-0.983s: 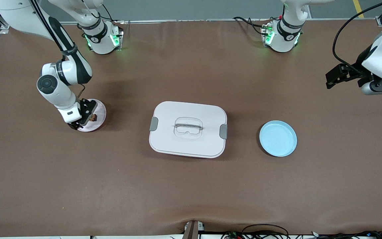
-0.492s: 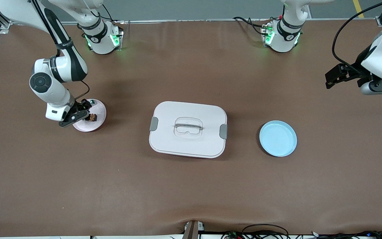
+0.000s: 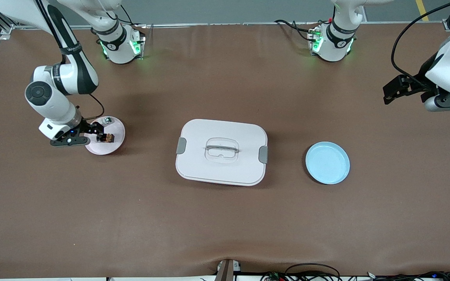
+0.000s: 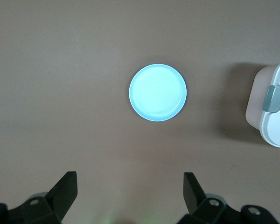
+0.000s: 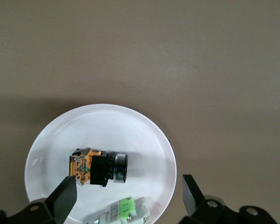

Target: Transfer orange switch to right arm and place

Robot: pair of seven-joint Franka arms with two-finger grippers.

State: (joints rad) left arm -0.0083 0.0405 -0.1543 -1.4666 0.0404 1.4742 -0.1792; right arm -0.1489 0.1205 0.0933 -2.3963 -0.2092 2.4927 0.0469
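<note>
Switch lies loose on the pink plate, at nine o'clock from the lidded box, so both right gripper beside it and waiting left gripper show wide, empty jaws.

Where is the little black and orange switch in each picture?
Front view: the tiny black block-shaped orange switch lies on the round pale pink plate at the right arm's end of the table, just beside the right hand.
Left wrist view: not in it.
Right wrist view: it lies on its side on that plate.
Shared landmark: the plate, seen in the front and right wrist views.
</note>
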